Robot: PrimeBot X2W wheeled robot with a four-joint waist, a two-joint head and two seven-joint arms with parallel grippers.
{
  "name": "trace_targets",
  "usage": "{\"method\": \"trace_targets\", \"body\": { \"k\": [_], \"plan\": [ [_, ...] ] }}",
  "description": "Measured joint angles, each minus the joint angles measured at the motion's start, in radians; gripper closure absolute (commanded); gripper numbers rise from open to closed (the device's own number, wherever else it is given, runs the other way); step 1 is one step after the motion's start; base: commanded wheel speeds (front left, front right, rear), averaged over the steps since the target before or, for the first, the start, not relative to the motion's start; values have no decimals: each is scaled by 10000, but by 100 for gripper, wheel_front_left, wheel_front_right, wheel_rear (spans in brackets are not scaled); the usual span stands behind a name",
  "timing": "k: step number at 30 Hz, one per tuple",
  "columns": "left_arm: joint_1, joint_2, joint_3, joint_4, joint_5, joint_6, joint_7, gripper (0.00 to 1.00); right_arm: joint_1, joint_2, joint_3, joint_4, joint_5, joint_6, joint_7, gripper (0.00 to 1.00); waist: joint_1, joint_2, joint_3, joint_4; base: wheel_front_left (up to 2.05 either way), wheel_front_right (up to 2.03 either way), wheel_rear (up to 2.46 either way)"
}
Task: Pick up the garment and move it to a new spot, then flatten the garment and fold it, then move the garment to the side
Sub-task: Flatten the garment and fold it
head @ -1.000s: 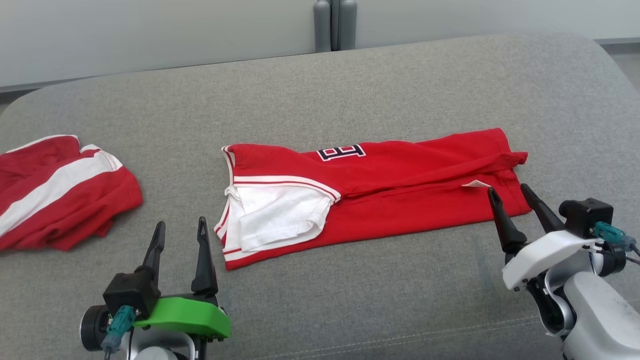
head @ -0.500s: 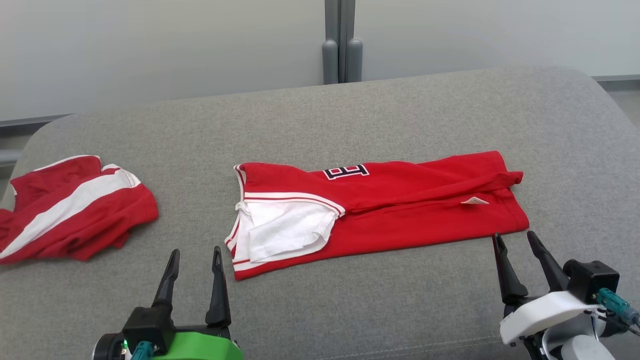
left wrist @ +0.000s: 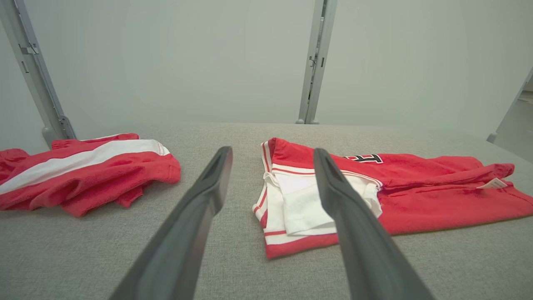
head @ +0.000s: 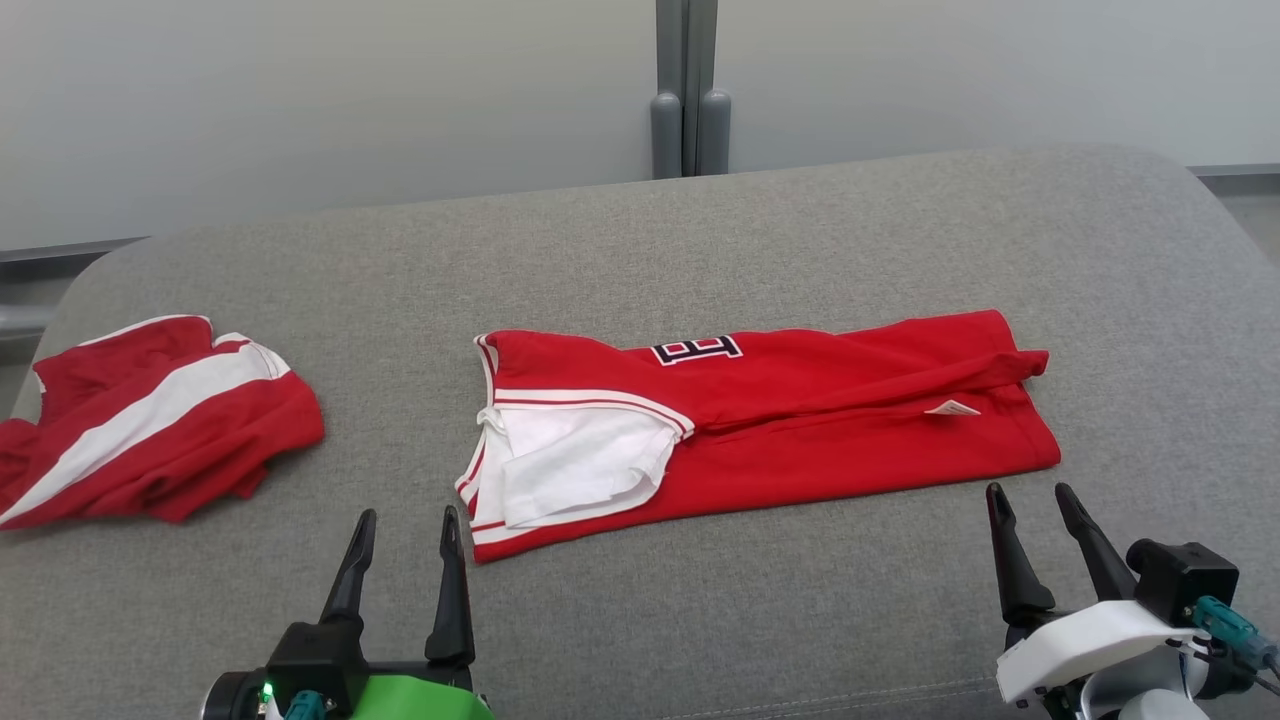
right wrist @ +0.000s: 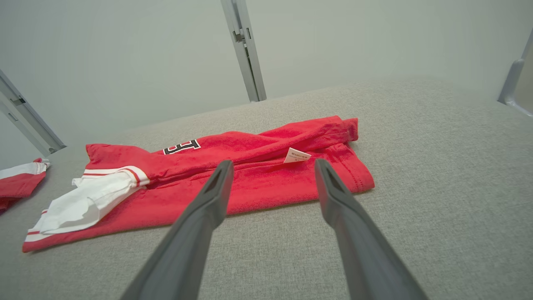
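A red garment [head: 800,420] with white trim lies folded into a long strip across the middle of the grey cushion; a white inner part [head: 570,460] shows at its left end. It also shows as the red garment [left wrist: 416,191] in the left wrist view and the red garment [right wrist: 233,179] in the right wrist view. My left gripper [head: 408,520] stands open just short of the garment's near left corner. Near the garment's near right corner, my right gripper [head: 1028,495] is open too. Neither touches the cloth.
A second red garment [head: 150,415] with a white stripe lies crumpled at the cushion's left edge, also in the left wrist view as the striped garment [left wrist: 83,166]. The grey cushion [head: 700,620] has bare room in front of and behind the folded garment. A grey post [head: 688,90] stands behind.
Both grippers have drawn back toward me off the garment's near edge, staying open. The camera has tilted, shifting the whole picture down.
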Motion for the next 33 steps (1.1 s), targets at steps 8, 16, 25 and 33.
{"method": "trace_targets", "body": {
  "k": [8, 16, 25, 33],
  "plan": [
    [5, -240, 71, 132, 336, -305, 0, 0, -156, 128, -437, 886, 343, 0, 0, 0, 0, 0, 59, 63, 0, 0, 0],
    [-91, -389, 61, 215, 593, -560, 2, 0, -2331, 332, -1285, 3557, 792, -2, 0, 0, 1, 0, 355, 78, 0, 0, 0],
    [-758, -562, -165, 290, 805, -832, 0, 0, -5817, -165, -2903, 6757, 2, -4, 0, 0, 1, 0, 1261, 431, 0, 0, 0],
    [-1255, -671, -244, 378, 934, -932, 0, 0, -7499, -650, -3858, 8477, -886, -2, 0, 0, 1, 0, 2116, 871, 0, 0, 0]
  ]
}}
